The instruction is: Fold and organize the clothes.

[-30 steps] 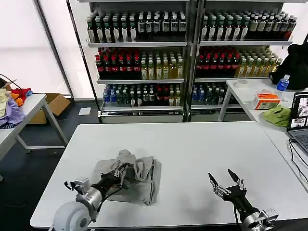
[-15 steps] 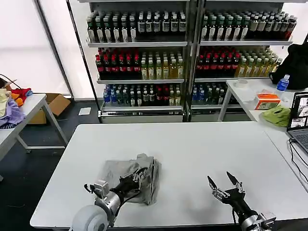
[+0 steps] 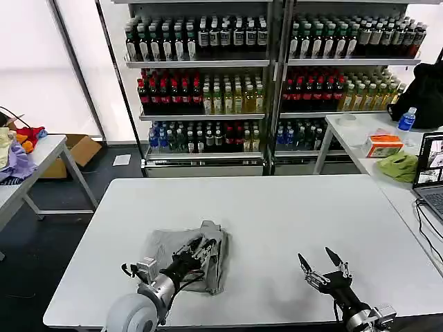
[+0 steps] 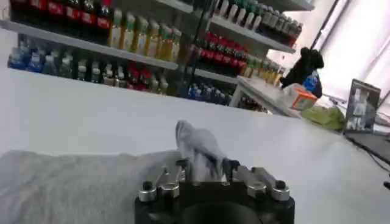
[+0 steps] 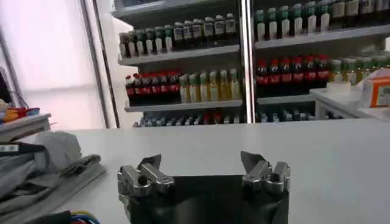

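Letting go of shirt (image 3: 181, 250) fold, left claw (image 3: 199, 250) open.

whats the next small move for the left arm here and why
Probably shift a little and pinch the cloth again, to lay it down flat. The left end effector is open at a raised bunch of the grey shirt, which sits over the shirt's right side on the white table, not yet flattened. The right end effector waits open too, off the cloth.
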`<move>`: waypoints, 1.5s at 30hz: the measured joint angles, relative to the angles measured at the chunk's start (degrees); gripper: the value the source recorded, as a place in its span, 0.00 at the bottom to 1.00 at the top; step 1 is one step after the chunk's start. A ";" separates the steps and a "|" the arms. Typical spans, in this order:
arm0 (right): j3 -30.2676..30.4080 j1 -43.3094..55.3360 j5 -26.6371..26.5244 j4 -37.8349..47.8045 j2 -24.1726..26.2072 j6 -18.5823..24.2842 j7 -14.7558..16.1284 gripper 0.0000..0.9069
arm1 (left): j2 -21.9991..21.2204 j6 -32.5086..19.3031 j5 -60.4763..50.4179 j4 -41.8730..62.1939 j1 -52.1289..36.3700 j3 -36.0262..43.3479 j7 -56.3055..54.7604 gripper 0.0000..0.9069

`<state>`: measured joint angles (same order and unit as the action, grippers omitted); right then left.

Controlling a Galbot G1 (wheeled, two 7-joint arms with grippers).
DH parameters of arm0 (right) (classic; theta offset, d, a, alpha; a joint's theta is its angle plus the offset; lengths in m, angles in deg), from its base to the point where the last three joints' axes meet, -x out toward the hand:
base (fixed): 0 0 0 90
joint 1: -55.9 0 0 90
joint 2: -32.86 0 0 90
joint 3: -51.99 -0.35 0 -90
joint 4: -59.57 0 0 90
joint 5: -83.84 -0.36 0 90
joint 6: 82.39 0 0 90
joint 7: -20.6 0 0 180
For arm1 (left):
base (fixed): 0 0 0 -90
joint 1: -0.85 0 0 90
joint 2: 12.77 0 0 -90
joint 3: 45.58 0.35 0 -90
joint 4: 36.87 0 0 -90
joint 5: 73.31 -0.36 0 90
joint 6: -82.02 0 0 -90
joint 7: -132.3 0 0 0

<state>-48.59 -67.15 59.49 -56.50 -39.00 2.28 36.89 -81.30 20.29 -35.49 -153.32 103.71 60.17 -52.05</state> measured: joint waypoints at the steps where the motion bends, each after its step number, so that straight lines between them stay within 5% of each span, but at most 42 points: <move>1: 0.04 0.04 0.01 0.05 0.00 0.02 -0.01 1.00 | 0.08 0.27 0.28 -0.81 0.37 -0.55 -0.19 1.00; 9: 0.52 -0.12 0.29 0.19 0.15 0.28 -0.09 1.00 | 2.04 2.51 2.87 -7.89 2.71 -9.04 -1.35 1.00; 18: 0.81 -0.31 0.74 -0.17 0.19 0.40 -0.12 1.00 | 3.54 3.71 -0.66 -4.05 6.60 -17.48 -1.16 1.00; 45: 1.18 -0.17 2.23 0.25 -0.14 0.83 -0.26 1.00 | -3.58 4.61 -8.63 4.33 5.71 -14.89 -1.70 0.97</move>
<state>-47.40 -67.31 61.72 -56.25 -39.14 3.12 36.63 -84.88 24.90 -44.12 -148.99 109.42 45.28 -53.75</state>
